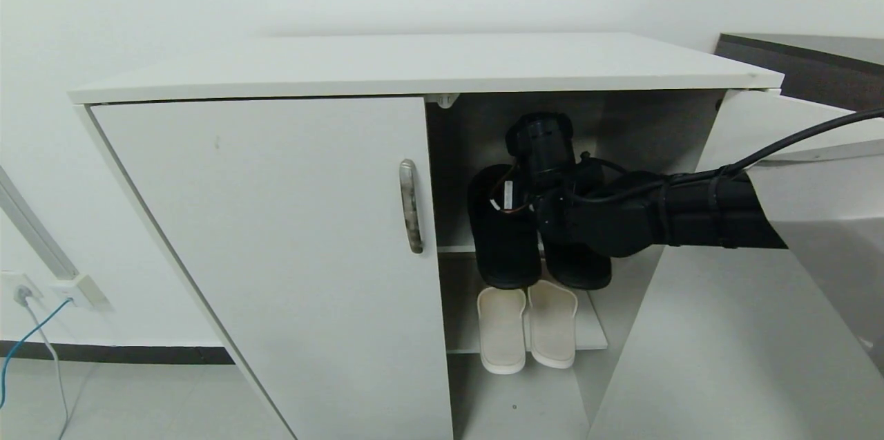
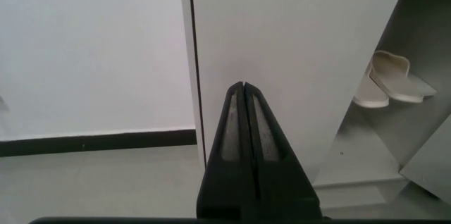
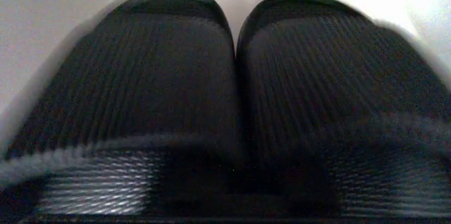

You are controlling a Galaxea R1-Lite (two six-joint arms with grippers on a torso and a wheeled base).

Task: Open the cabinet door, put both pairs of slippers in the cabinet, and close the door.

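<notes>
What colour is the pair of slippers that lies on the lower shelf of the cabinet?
Off-white. These slippers show best in the head view.

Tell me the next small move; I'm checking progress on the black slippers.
Probably move the black slippers deeper over the upper shelf: their ends jut well past its front edge, above the white slippers.
</notes>
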